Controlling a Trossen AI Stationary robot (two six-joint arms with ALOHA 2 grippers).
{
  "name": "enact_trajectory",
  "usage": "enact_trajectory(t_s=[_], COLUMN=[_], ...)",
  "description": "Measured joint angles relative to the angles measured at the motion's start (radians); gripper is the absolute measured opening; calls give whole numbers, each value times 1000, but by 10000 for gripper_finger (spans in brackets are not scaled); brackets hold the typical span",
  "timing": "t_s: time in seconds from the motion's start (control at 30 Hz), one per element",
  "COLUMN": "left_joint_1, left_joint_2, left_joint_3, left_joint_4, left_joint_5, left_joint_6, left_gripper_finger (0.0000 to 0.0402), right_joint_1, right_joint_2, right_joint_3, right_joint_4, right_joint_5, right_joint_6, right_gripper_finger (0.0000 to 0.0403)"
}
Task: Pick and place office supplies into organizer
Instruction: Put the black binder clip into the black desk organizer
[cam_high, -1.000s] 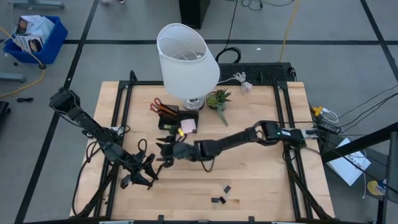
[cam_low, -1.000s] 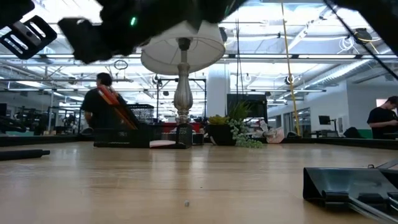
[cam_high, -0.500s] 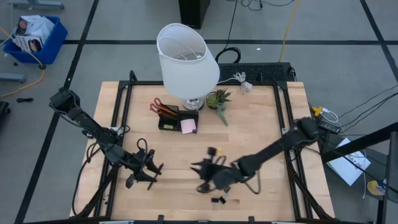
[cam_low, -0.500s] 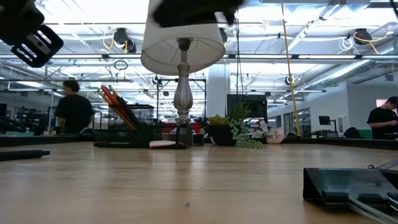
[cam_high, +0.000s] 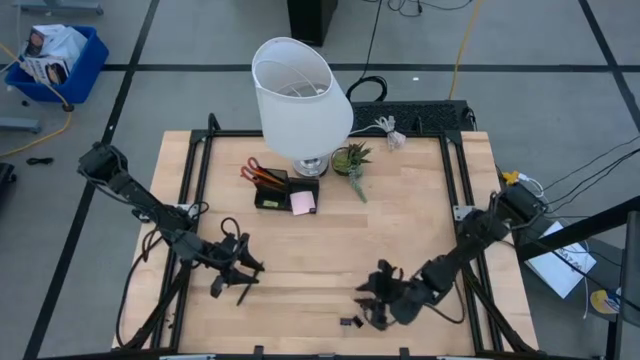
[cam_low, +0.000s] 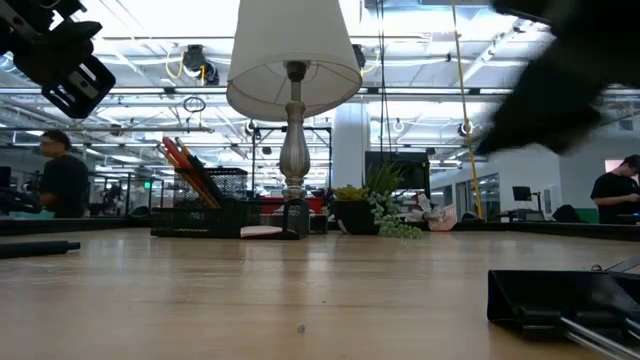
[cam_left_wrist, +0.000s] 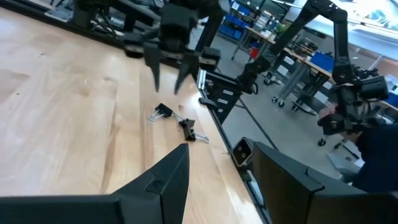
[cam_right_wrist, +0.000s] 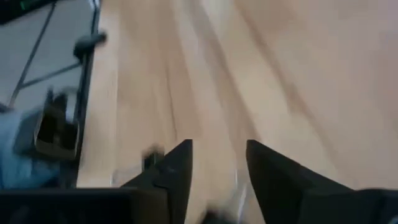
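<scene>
The black organizer (cam_high: 272, 192) stands by the lamp's base, with red-handled scissors (cam_high: 250, 168) and orange pencils (cam_low: 190, 170) sticking up from it. A pink sticky-note pad (cam_high: 302, 203) lies in its right part. Two small black clips (cam_left_wrist: 163, 112) (cam_left_wrist: 188, 128) lie on the wood near the table's near edge. My right gripper (cam_left_wrist: 168, 79) hangs open just above them, fingers slanting to the left and nothing between them. My left gripper (cam_high: 238, 275) hovers open and empty at the near left, above the table.
A big white-shaded lamp (cam_high: 300, 90) and a small green potted plant (cam_high: 350, 158) stand at the far middle. Black frame rails (cam_high: 195, 170) run along the table's left and right sides. People show in the room beyond the table.
My right gripper has swept from beside the organizer and the pink pad toward the table's near right. It has come down and rolled about its own line, and now stands over the clips. The supplies and the organizer have stayed where they were.
</scene>
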Motion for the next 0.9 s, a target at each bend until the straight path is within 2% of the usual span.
enact_trajectory(t_s=[0.27,0.67,0.9], left_joint_1=[26,36,36], left_joint_2=[0,0,0], left_joint_3=[0,0,0], left_joint_4=[0,0,-15], left_joint_5=[0,1,0], left_joint_6=[-12,-23,-16], left_gripper_finger=[179,179,179], right_joint_1=[108,153,131], right_joint_2=[1,42,80], right_joint_3=[-23,-20,103], right_joint_4=[-5,-115,-317], right_joint_5=[4,2,-11], right_joint_6=[139,382,438], right_gripper_finger=[155,143,124])
